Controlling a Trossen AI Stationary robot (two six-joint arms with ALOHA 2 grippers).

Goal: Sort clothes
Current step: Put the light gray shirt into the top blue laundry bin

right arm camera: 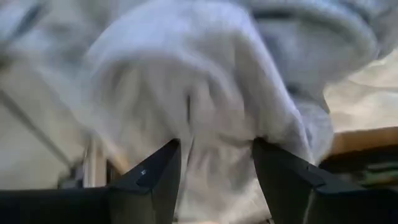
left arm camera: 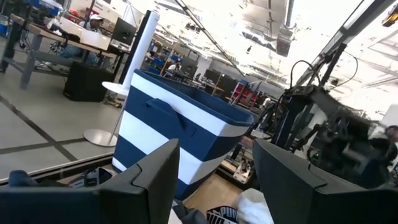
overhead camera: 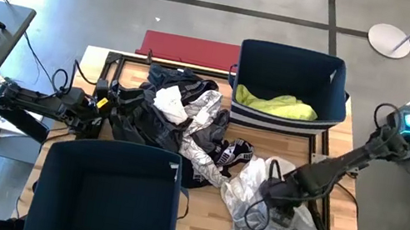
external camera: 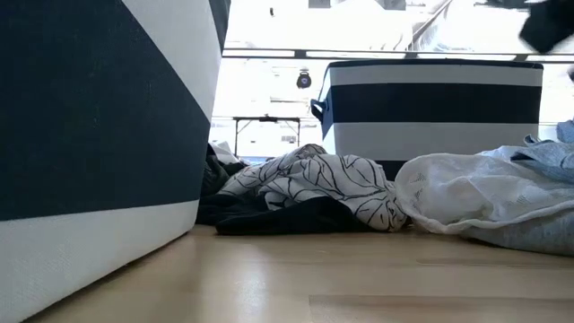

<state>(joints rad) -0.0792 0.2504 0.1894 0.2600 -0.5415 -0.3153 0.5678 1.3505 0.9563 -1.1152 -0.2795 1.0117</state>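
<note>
A heap of clothes, black, white and light patterned, lies on the wooden table between two dark blue bins. A pale grey-white garment lies crumpled at the near right; it also shows in the low view. A bright yellow garment lies in the far bin. My right gripper is open, low over the grey-white garment, with a hump of the garment between its fingers. My left gripper is open and empty at the heap's left edge; in its wrist view it points toward the far bin. My right gripper comes at the grey-white garment from above, slanting from the table's right. Its open fingers stand on either side of a hump of the cloth. I cannot tell whether they touch it. The garment lies slack on the table.
The near bin stands at the near left and fills the left of the low view. A flat red board lies behind the table's far edge. Bare wood shows between the near bin and the grey-white garment. A black frame edges the table.
</note>
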